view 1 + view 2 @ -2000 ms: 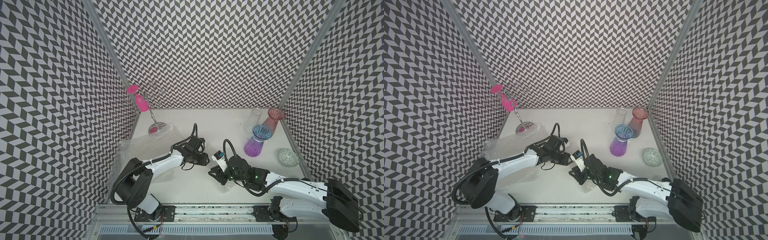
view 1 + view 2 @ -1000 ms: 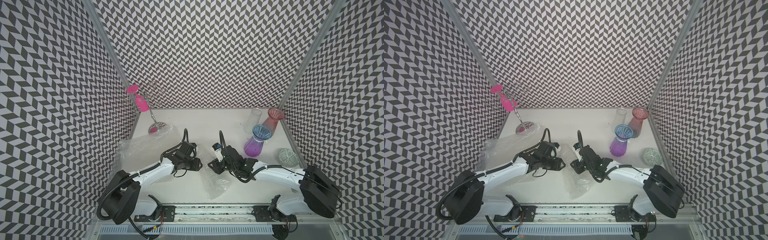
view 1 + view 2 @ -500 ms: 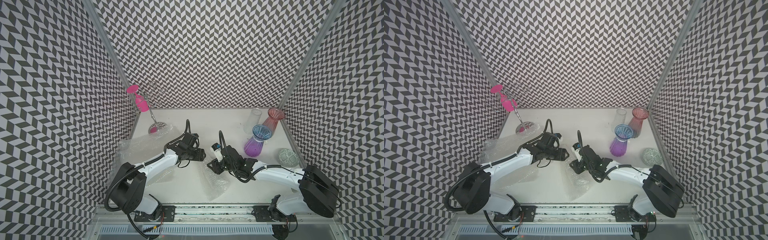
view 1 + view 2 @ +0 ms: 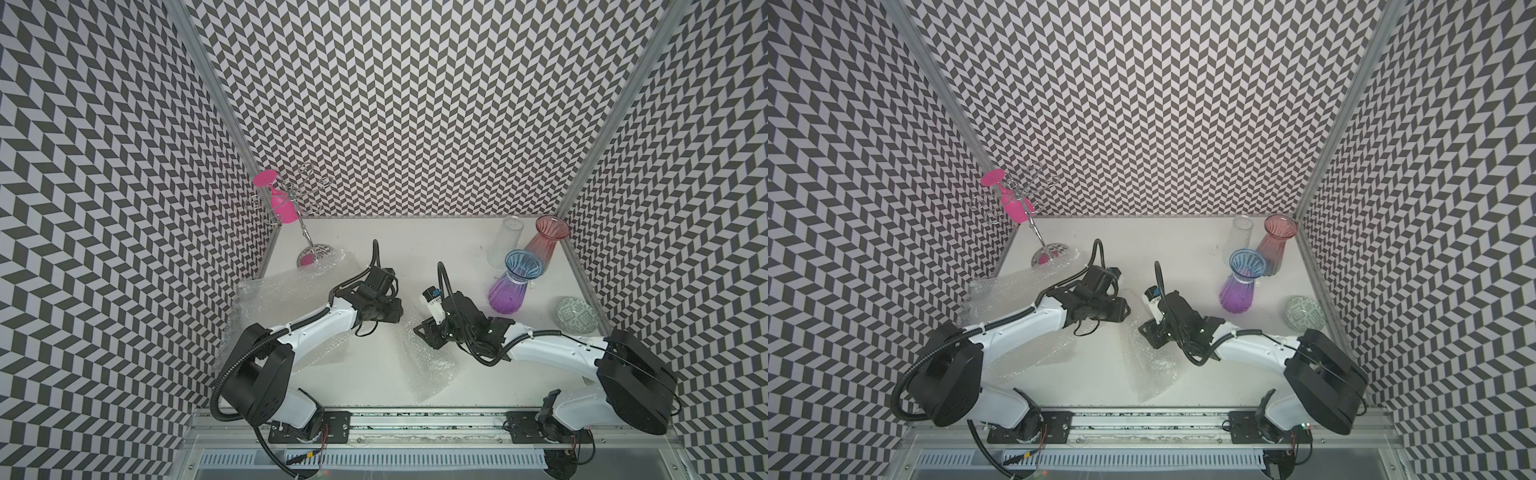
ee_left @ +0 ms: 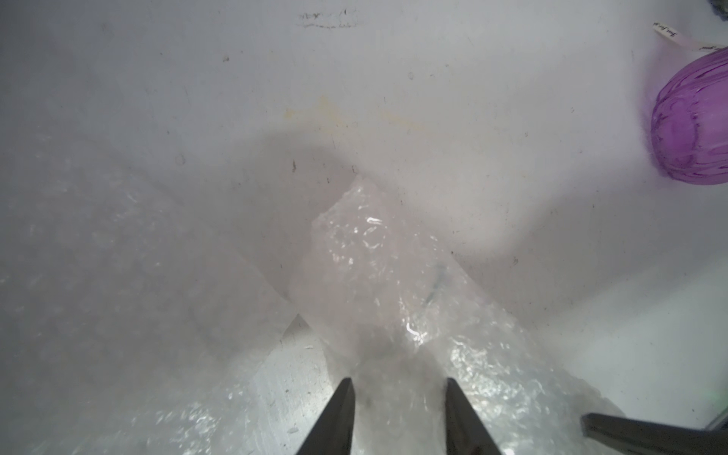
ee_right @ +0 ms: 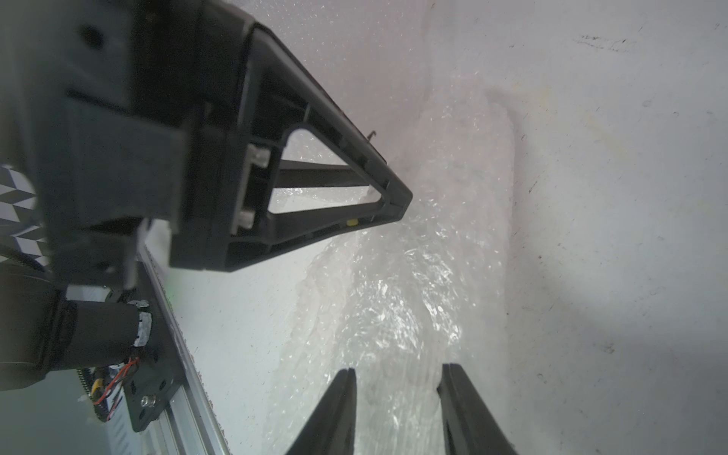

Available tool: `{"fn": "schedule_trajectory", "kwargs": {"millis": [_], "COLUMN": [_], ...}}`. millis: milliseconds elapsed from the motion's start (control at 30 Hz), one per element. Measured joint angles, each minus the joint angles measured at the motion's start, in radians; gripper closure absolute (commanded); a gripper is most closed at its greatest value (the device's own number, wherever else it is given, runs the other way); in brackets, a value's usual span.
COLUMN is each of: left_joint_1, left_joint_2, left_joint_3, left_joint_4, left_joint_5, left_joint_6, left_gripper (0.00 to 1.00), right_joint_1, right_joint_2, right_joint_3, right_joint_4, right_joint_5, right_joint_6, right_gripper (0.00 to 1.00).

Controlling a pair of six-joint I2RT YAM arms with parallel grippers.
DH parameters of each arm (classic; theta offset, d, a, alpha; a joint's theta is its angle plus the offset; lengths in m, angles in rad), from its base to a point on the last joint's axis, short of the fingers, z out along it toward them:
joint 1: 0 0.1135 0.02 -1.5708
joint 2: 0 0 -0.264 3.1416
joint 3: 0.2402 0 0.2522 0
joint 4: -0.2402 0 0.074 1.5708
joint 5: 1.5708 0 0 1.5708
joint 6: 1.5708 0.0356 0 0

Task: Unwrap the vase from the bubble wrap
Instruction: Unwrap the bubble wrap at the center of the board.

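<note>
A crumpled roll of clear bubble wrap (image 4: 428,365) lies at the table's middle, trailing toward the front edge. My left gripper (image 4: 400,318) and right gripper (image 4: 420,332) meet at its far end, nearly tip to tip. In the left wrist view the bubble wrap (image 5: 374,252) fills the gap of the left gripper (image 5: 398,380). In the right wrist view the bubble wrap (image 6: 394,307) likewise spans the right gripper (image 6: 396,368), and the left gripper's fingers (image 6: 394,197) hover over the same roll. The vase is hidden; I cannot tell whether the roll holds it.
Loose wrap sheets (image 4: 282,291) lie under the left arm by the left wall. A purple fluted vessel (image 4: 509,291), a pink one (image 4: 544,245) and a clear glass (image 4: 505,245) stand at the back right. A patterned bowl (image 4: 575,320) sits beside them. A wire rack (image 4: 291,203) stands in the back-left corner.
My left gripper has come back in to the roll's end and its jaws have narrowed over the wrap. The right gripper has shifted and come lower, jaws slightly wider.
</note>
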Motion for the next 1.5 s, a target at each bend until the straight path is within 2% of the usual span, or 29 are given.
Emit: {"fn": "schedule_trajectory", "kwargs": {"millis": [200, 500, 533, 633, 700, 1000, 1300, 1367, 1433, 1500], "left_joint_1": [0.054, 0.071, 0.077, 0.085, 0.085, 0.102, 0.183, 0.188, 0.192, 0.198], "left_joint_2": [-0.024, -0.037, -0.037, -0.033, -0.028, -0.024, -0.069, -0.069, -0.069, -0.069], "left_joint_3": [-0.045, -0.064, -0.070, -0.077, -0.077, -0.077, -0.136, -0.140, -0.140, -0.139], "left_joint_4": [0.000, -0.007, -0.005, -0.002, 0.003, 0.008, 0.014, 0.018, 0.018, 0.016], "left_joint_5": [0.012, 0.030, 0.033, 0.049, 0.060, 0.081, 0.156, 0.164, 0.167, 0.156], "left_joint_6": [0.010, 0.014, 0.014, 0.009, 0.014, 0.019, 0.022, 0.024, 0.029, 0.031], "left_gripper": [0.64, 0.62, 0.63, 0.79, 0.82, 0.97, 0.98, 0.92, 0.74, 0.51], "right_joint_1": [0.001, 0.002, 0.004, 0.008, 0.009, 0.013, 0.016, 0.018, 0.019, 0.019], "right_joint_2": [0.005, 0.010, 0.011, 0.012, 0.012, 0.012, 0.012, 0.012, 0.011, 0.010], "right_joint_3": [-0.010, -0.011, -0.011, -0.011, -0.011, -0.011, -0.021, -0.021, -0.021, -0.021], "right_joint_4": [0.028, 0.040, 0.043, 0.048, 0.053, 0.056, 0.074, 0.074, 0.073, 0.069], "right_joint_5": [-0.009, -0.017, -0.018, -0.027, -0.033, -0.038, -0.023, -0.014, -0.009, -0.004], "right_joint_6": [-0.008, -0.024, -0.026, -0.029, -0.030, -0.034, -0.035, -0.035, -0.035, -0.035], "right_gripper": [0.74, 0.80, 0.83, 0.95, 0.99, 1.00, 1.00, 1.00, 1.00, 1.00]}}
